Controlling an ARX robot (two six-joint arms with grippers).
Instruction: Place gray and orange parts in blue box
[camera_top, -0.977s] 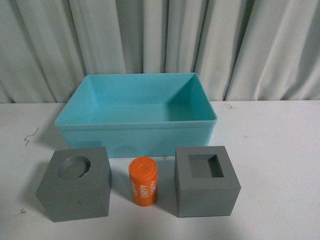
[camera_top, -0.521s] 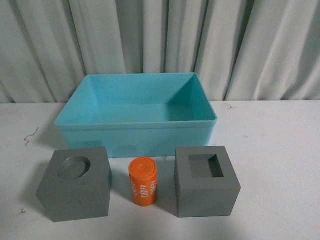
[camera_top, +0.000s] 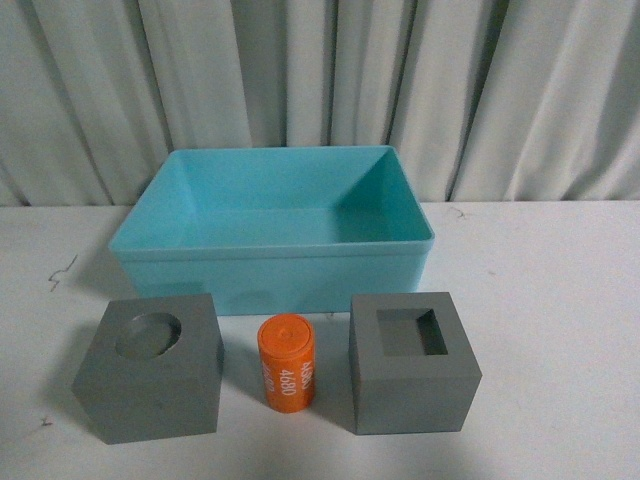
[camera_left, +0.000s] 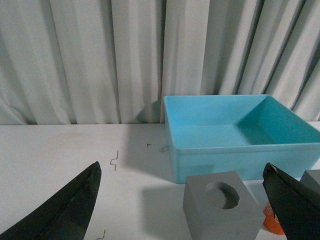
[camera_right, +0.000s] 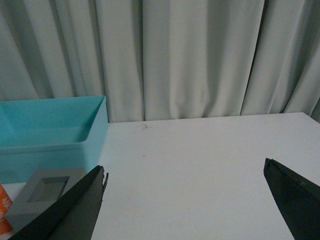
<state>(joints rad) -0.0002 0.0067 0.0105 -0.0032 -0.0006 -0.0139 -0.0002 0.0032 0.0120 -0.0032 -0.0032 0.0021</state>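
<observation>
Moved since earlier: nothing | my left pincer (camera_left: 181, 169), right pincer (camera_right: 185, 166) spread, empty | round-recess cube (camera_top: 150, 365), square-recess cube (camera_top: 412, 368), orange cylinder (camera_top: 287, 362) outside blue box (camera_top: 270, 272) | task unstarted

The left gripper (camera_left: 181, 166) has two matte black fingers (camera_left: 65, 212), smooth, plain wedges that taper to narrow tips. The right gripper (camera_right: 183, 165) has the same black tapered fingers (camera_right: 292, 197); one has a small notch along its edge near the tip.
</observation>
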